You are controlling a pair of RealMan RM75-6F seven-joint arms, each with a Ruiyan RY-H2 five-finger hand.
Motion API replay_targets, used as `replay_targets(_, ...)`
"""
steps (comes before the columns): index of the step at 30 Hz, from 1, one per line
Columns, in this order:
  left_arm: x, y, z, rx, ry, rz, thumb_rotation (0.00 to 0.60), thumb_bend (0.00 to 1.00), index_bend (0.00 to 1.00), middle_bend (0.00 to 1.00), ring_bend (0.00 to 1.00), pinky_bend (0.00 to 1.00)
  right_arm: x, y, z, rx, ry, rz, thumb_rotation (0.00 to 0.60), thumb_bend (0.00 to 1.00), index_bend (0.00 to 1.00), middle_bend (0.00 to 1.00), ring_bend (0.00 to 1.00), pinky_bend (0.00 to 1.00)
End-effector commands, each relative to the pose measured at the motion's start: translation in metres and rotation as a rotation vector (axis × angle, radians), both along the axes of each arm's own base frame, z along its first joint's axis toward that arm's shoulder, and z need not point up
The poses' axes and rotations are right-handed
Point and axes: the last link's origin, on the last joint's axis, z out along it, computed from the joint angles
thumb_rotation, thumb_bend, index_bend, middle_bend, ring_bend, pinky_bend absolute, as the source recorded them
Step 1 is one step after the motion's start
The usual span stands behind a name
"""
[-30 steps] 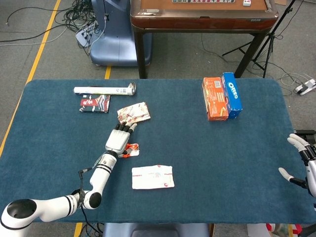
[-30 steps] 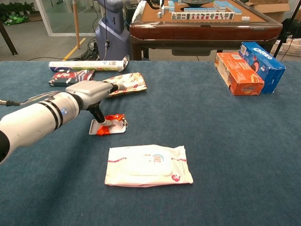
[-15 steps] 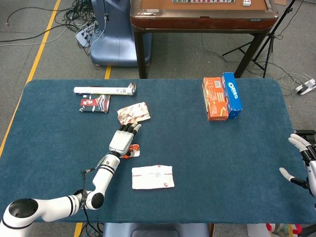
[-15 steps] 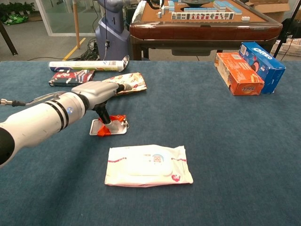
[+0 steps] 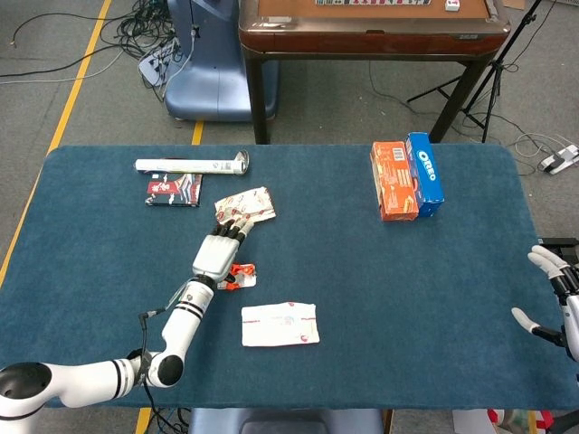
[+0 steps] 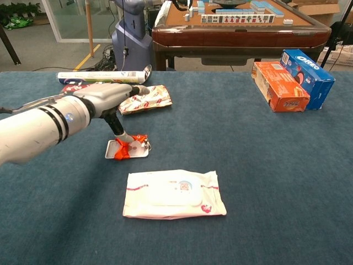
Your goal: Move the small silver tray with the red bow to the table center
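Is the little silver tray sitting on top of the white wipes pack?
No, the silver tray lies on the blue table, apart from the white wipes pack, which lies nearer the camera.

Bright even indoor light, soft faint shadows, sharp focus, no glare

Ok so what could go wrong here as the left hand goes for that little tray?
The tray is small and flat, and the left hand hangs over it with a thumb reaching down to the bow: it may slip. The wipes pack lies close, toward the center, so a slide could snag it.
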Motion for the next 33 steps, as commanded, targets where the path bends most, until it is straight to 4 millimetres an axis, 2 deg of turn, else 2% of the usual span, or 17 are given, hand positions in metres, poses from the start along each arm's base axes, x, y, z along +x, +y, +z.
replay_targets(1,-0.011,-0.008,0.028,0.008,-0.014,0.042,0.6,0.0,0.0,0.0,0.0,0.13,0.0,0.001,0.0,-0.002,0.001,0.001,0.6,0.11,0.2,0.19,0.2,0.51)
replay_targets(10,-0.048,-0.043,0.093,0.014,0.016,0.133,0.6,0.0,0.01,0.0,0.0,0.14,0.001,0.001,0.0,-0.01,0.01,-0.004,0.6,0.11,0.2,0.2,0.2,0.51)
replay_targets(17,-0.093,-0.079,0.137,0.135,0.127,0.139,0.6,0.0,0.05,0.0,0.0,0.14,0.0,0.0,-0.001,-0.013,0.017,-0.011,0.6,0.11,0.2,0.2,0.2,0.51)
replay_targets(25,-0.139,-0.136,0.172,0.285,0.244,0.17,0.6,0.0,0.08,0.0,0.0,0.14,0.0,-0.003,-0.006,0.007,0.036,-0.026,0.6,0.11,0.2,0.21,0.2,0.51)
replay_targets(33,-0.165,-0.177,0.192,0.336,0.227,0.177,0.6,0.0,0.11,0.0,0.0,0.14,-0.004,-0.005,-0.005,0.015,0.058,-0.076,0.6,0.09,0.24,0.24,0.2,0.51)
